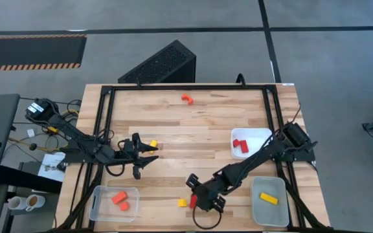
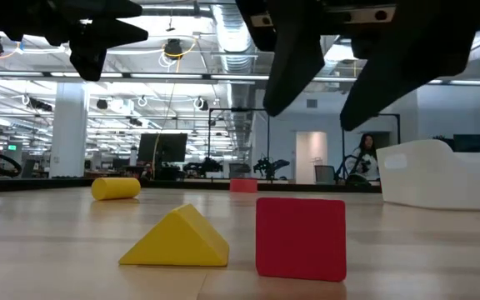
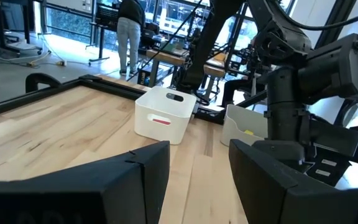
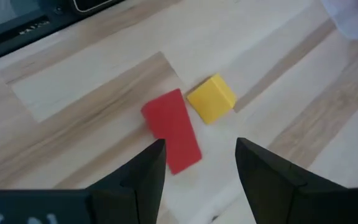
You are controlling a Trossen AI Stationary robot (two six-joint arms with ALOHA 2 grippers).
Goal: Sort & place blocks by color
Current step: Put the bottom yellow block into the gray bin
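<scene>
Red block (image 4: 172,138) and yellow wedge (image 4: 211,98) are seen side by side on the worktop (image 1: 193,139), beneath the right gripper (image 1: 203,199), jaws open and empty. Left gripper (image 1: 149,157) is held open near a yellow cylinder (image 1: 153,144).

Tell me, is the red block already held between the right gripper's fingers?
No. In the right wrist view the red block lies on the table beside the yellow wedge, ahead of the open right gripper.
</scene>
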